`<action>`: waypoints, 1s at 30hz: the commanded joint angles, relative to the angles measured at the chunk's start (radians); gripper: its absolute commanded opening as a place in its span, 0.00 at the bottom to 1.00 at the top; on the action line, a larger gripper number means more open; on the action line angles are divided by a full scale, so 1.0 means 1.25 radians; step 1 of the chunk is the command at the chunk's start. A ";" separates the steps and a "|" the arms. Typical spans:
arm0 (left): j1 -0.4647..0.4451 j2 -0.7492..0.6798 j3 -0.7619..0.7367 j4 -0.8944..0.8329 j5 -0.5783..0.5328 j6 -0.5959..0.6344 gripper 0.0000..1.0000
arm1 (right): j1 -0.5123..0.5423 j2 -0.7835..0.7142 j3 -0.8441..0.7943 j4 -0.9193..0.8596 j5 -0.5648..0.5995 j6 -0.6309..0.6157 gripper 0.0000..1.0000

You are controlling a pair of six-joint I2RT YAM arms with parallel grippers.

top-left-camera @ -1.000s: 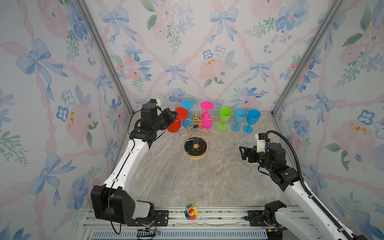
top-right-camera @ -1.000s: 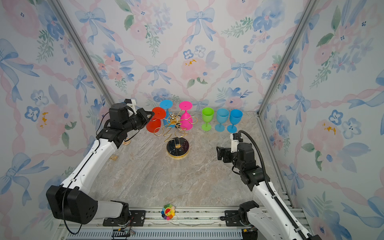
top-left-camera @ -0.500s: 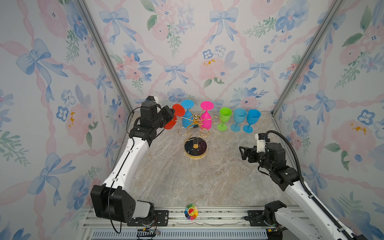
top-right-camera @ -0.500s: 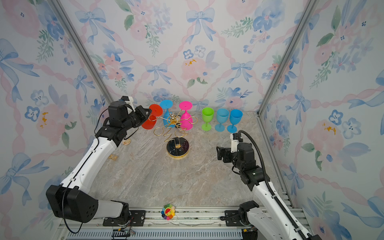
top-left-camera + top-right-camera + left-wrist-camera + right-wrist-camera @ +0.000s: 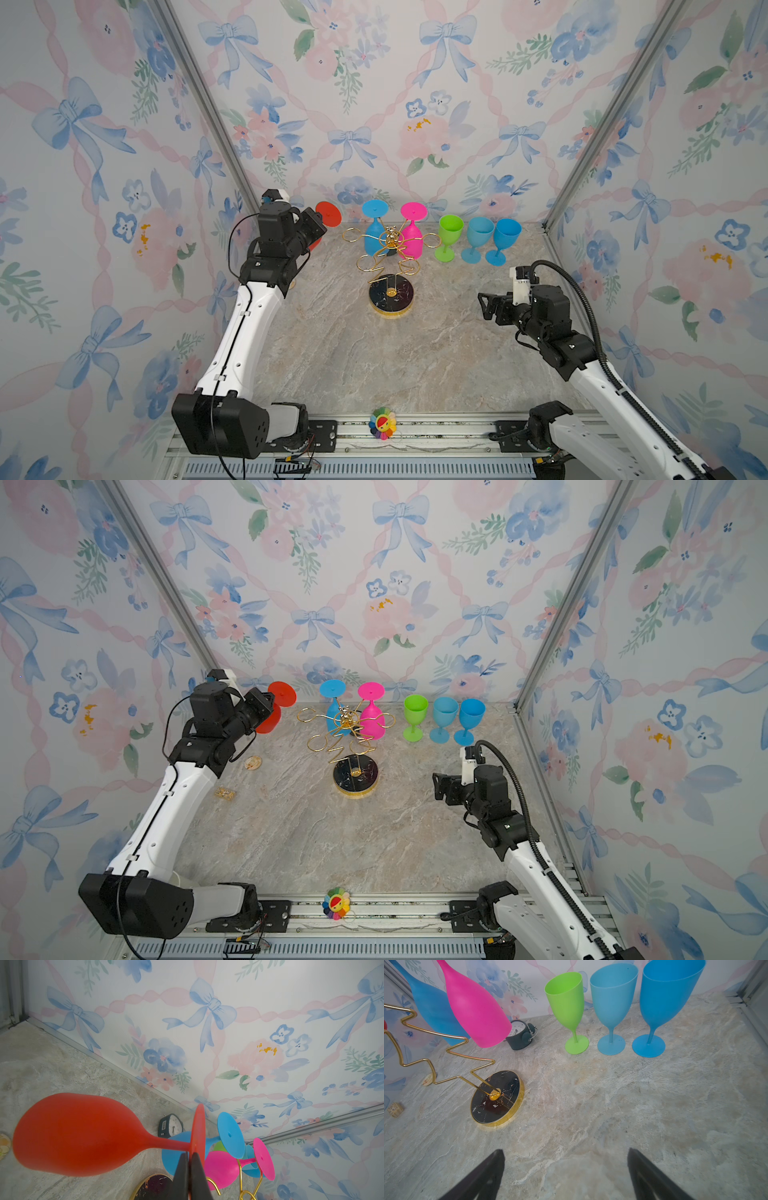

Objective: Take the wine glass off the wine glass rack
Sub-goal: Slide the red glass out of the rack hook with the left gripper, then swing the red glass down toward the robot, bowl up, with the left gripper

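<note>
Glass (image 5: 268, 723): red, upside down and tilted, clear of rack (image 5: 401, 300), just left of it at far left | left gripper (image 5: 190, 1155): pinched tight on glass foot | right gripper (image 5: 565, 1150): jaws wide, empty, near right, well apart from rack

Left arm (image 5: 244, 330): white links are carrying small screws between black joints.
Shoulder housing (image 5: 220, 424): black, showing vent holes at 7 o'clock.
Right arm (image 5: 604, 401): ribbed black hose (image 5: 579, 291) is arching over white links.
Right gripper (image 5: 565, 1149): black fingers (image 5: 485, 1176) are tapering.
</note>
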 commanded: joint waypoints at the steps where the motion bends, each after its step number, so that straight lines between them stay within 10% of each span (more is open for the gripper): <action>1: 0.014 -0.043 -0.019 -0.002 -0.012 0.043 0.00 | 0.008 0.005 -0.005 -0.013 0.008 0.008 0.95; 12: -0.014 -0.156 -0.009 -0.012 0.093 0.263 0.00 | 0.008 0.009 0.001 -0.016 0.004 0.012 0.95; 30: -0.389 -0.241 0.024 -0.010 0.071 0.579 0.00 | -0.024 0.020 0.070 -0.116 0.063 0.109 0.94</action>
